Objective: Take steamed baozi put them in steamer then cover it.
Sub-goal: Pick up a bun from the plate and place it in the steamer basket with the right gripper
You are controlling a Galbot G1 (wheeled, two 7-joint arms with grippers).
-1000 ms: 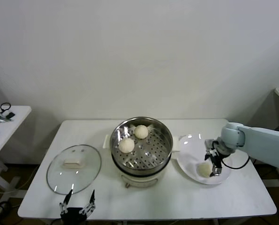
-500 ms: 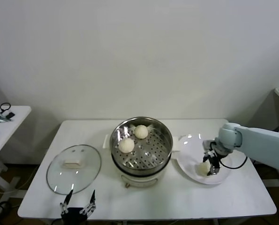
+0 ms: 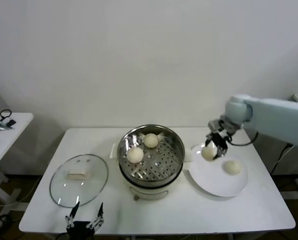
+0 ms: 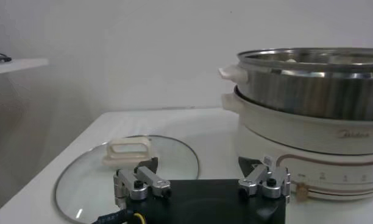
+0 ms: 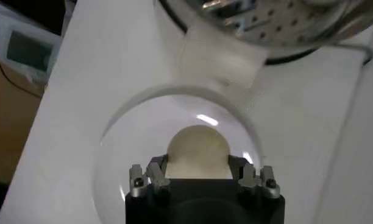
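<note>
We had the steamer [image 3: 151, 156] mid-table with two buns inside, the cover [image 3: 79, 179] lying near the table's left edge. Our right gripper [image 3: 213, 147] held a third baozi [image 3: 208, 153] above the plate [image 3: 215, 181]; carrying it over the pot came next. Our left gripper [image 3: 82, 221] waited wide at the front edge.

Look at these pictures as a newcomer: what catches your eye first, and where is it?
The right gripper holds a baozi in the air over the left part of the plate, beside the steamer. Two baozi sit on the steamer's tray; one more lies on the plate. The cover lies flat left of the steamer, with the open left gripper idle before it.
</note>
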